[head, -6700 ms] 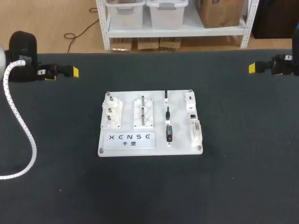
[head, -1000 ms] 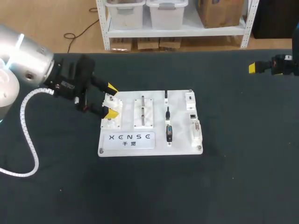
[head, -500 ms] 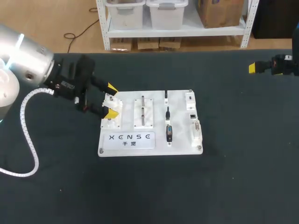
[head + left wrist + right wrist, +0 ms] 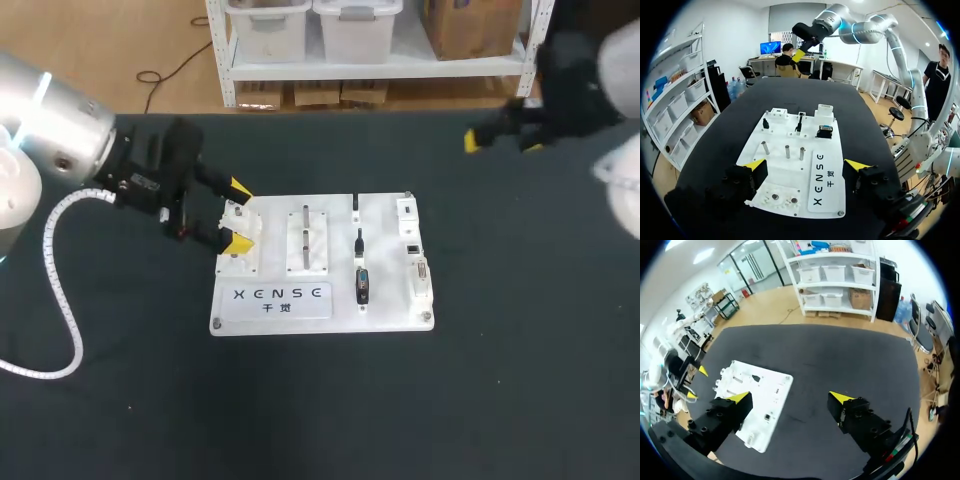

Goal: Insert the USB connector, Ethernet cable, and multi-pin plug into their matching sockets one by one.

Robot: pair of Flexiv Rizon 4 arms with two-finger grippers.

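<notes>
Where the white rectangular plastic board (image 4: 390, 295) lies in the middle of the dark matte surface (image 4: 500, 390), its near edge carries a white label plate (image 4: 278, 296) with dark lettering. Just behind that, right of the middle, the chunky black multi-pin plug (image 4: 362, 286) sits in its holder on the board. The slim black Ethernet cable (image 4: 358, 243) and the small black USB connector (image 4: 356, 207) stand in line beyond it. Three white sockets (image 4: 412, 245) line the board's right edge, apart from the plugs. At the board's left end my left hand (image 4: 238, 214) hovers with its yellow-tipped fingers spread wide to either side of a white peg block (image 4: 240, 250), gripping nothing. Farthest off, my right hand (image 4: 790, 399) hangs over the surface's far right part, well apart from the board, its fingers likewise parted and holding nothing.
</notes>
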